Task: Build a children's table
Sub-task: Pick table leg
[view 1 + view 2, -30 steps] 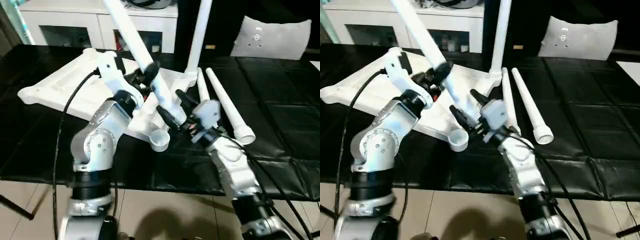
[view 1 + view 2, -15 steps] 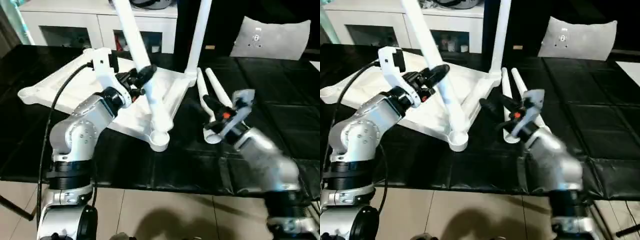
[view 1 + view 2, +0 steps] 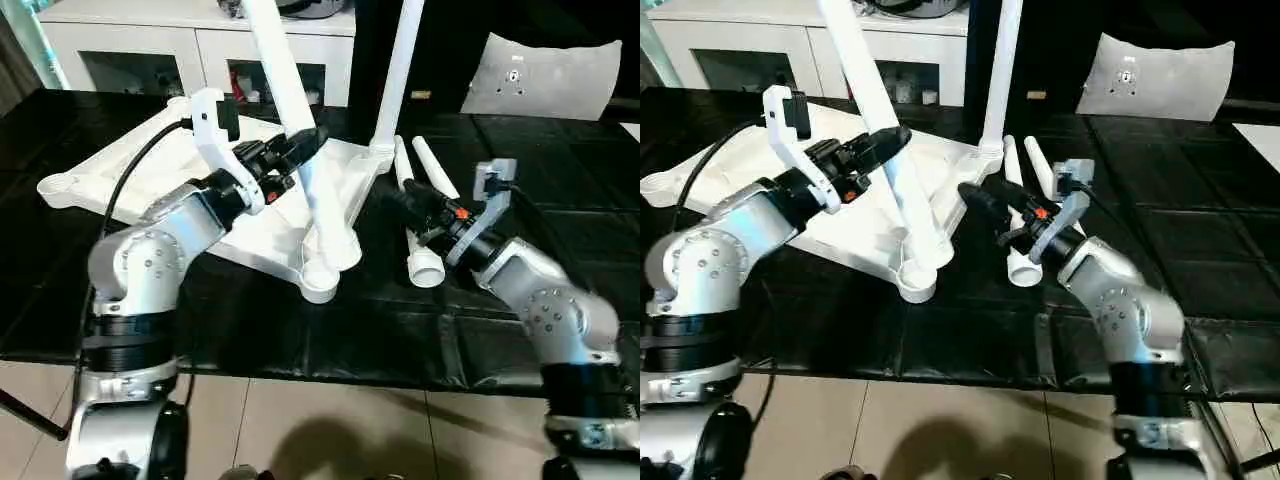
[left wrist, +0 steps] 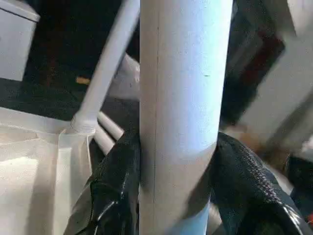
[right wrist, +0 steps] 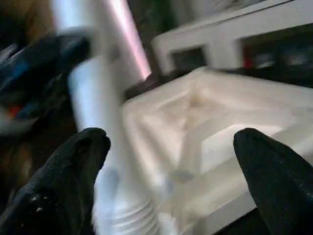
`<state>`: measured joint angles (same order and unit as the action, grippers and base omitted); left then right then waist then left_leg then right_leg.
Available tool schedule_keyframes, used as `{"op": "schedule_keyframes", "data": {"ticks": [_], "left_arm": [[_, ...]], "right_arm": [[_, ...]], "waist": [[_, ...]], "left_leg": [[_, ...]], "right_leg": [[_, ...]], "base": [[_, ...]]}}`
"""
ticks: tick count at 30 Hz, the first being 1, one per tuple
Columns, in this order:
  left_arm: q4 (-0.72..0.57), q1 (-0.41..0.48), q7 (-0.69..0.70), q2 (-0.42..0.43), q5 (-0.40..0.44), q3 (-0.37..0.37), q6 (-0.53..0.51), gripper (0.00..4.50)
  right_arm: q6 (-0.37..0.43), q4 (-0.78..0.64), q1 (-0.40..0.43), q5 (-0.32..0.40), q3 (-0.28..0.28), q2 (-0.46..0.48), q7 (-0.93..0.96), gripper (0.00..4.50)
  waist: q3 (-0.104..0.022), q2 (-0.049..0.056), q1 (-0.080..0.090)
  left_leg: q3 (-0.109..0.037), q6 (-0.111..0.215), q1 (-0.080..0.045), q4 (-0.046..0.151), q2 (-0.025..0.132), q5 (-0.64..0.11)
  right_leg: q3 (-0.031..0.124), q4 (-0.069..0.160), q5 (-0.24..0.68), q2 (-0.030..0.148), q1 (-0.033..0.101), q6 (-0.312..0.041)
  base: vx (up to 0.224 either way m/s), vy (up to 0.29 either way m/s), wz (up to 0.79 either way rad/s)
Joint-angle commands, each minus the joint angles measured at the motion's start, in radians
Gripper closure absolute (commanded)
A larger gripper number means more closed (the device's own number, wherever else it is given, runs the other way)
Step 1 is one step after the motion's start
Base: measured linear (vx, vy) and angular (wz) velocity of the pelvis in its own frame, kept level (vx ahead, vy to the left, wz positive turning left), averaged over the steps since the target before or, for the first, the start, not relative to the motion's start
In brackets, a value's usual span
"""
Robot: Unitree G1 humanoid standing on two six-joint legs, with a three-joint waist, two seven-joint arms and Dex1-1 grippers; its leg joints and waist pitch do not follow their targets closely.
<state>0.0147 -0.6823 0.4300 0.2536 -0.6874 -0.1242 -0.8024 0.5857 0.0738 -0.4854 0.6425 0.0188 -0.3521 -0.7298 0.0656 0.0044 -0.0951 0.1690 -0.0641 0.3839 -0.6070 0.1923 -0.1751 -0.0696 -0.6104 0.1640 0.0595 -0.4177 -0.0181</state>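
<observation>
Nearest: black worktop [image 3: 560, 250], front edge over tiled floor [image 3: 330, 430].

Right gripper [image 3: 992, 212]: fingers spread wide, nothing between them, hovering just beside the loose legs.

Table top [image 3: 150, 180]: white plastic, lying upside down on the worktop, ribbed underside up, round corner sockets showing; the near corner socket [image 3: 318, 283] sits close to the worktop's front edge.

Held leg [image 3: 300, 130]: white, round, tilted, its lower end at the near corner socket. Left gripper [image 3: 300, 150]: black fingers [image 4: 120, 186] clamped on this leg at mid-length, one on either side.

Loose legs [image 3: 420, 215]: two, white, tapered, lying side by side on the worktop right of the table top.

Standing leg [image 3: 395, 70]: upright in the far corner socket.

Farthest: white cabinet [image 3: 130, 45] with shelves; white board [image 3: 545, 75] leaning at far right.
</observation>
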Motion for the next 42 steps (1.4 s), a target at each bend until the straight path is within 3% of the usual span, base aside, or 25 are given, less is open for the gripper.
{"op": "schedule_keyframes", "data": {"ticks": [1, 7, 10, 14, 18, 21, 27, 28, 42], "left_arm": [[-0.036, -0.024, 0.036, 0.005, 0.017, 0.039, -0.002, 2.70], [-0.084, -0.031, 0.082, 0.024, 0.046, 0.122, -0.006, 2.70], [-0.106, -0.029, 0.108, 0.041, 0.070, 0.171, 0.008, 2.70], [-0.118, -0.027, 0.119, 0.049, 0.084, 0.190, 0.007, 2.70], [-0.144, -0.020, 0.137, 0.053, 0.086, 0.211, 0.000, 2.70], [-0.149, -0.018, 0.143, 0.057, 0.088, 0.217, 0.001, 2.70], [-0.154, -0.024, 0.167, 0.060, 0.091, 0.229, 0.005, 2.70], [-0.157, -0.023, 0.172, 0.062, 0.091, 0.234, 0.004, 2.70], [-0.163, -0.029, 0.189, 0.059, 0.100, 0.243, 0.003, 2.70]], "right_arm": [[0.017, -0.030, -0.021, -0.012, -0.039, -0.008, -0.052, 0.00], [0.067, -0.045, -0.035, -0.013, -0.125, -0.036, -0.142, 0.00], [0.091, 0.019, -0.065, -0.062, -0.159, -0.027, -0.111, 0.00], [0.094, 0.044, -0.074, -0.078, -0.159, -0.019, -0.105, 0.00], [0.105, 0.056, -0.080, -0.079, -0.169, -0.015, -0.117, 0.00], [0.112, 0.058, -0.082, -0.080, -0.170, -0.014, -0.125, 0.29], [0.131, 0.062, -0.082, -0.083, -0.177, -0.014, -0.140, 0.78], [0.133, 0.063, -0.082, -0.082, -0.177, -0.013, -0.140, 1.04], [0.142, 0.089, -0.084, -0.093, -0.180, -0.003, -0.146, 2.04]], "waist": [[-0.080, -0.013, -0.006], [-0.080, -0.016, -0.012], [-0.079, -0.016, -0.013], [-0.080, -0.018, -0.016], [-0.083, -0.016, -0.018], [-0.082, -0.016, -0.017], [-0.081, -0.017, -0.017], [-0.081, -0.017, -0.017], [-0.082, -0.016, -0.017]], "left_leg": [[-0.003, 0.023, -0.009, 0.061, 0.023, -0.120], [-0.003, 0.019, -0.010, 0.060, 0.026, -0.119], [-0.003, 0.009, -0.012, 0.061, 0.026, -0.123], [-0.003, 0.000, -0.011, 0.061, 0.026, -0.123], [-0.003, 0.002, -0.011, 0.060, 0.026, -0.107], [-0.003, 0.004, -0.010, 0.059, 0.026, -0.113], [-0.003, -0.002, -0.011, 0.060, 0.024, -0.125], [-0.003, -0.003, -0.011, 0.061, 0.025, -0.123], [-0.003, 0.000, -0.011, 0.059, 0.026, -0.118]], "right_leg": [[0.043, 0.074, 0.286, 0.068, 0.064, -0.111], [0.045, 0.072, 0.285, 0.071, 0.064, -0.130], [0.043, 0.073, 0.305, 0.070, 0.061, -0.128], [0.045, 0.072, 0.298, 0.070, 0.063, -0.117], [0.045, 0.066, 0.254, 0.070, 0.064, -0.134], [0.045, 0.066, 0.248, 0.069, 0.065, -0.139], [0.045, 0.072, 0.298, 0.070, 0.064, -0.119], [0.045, 0.071, 0.294, 0.069, 0.064, -0.119], [0.045, 0.068, 0.270, 0.070, 0.065, -0.131]], "base": [[0.000, 0.000, 0.00], [0.000, 0.000, 0.00], [0.000, 0.000, 0.00], [0.000, 0.000, 0.00], [0.000, 0.000, 0.00], [0.000, 0.000, 0.00], [0.000, 0.000, 0.00], [0.000, 0.000, 0.00], [0.000, 0.000, 0.00]]}}
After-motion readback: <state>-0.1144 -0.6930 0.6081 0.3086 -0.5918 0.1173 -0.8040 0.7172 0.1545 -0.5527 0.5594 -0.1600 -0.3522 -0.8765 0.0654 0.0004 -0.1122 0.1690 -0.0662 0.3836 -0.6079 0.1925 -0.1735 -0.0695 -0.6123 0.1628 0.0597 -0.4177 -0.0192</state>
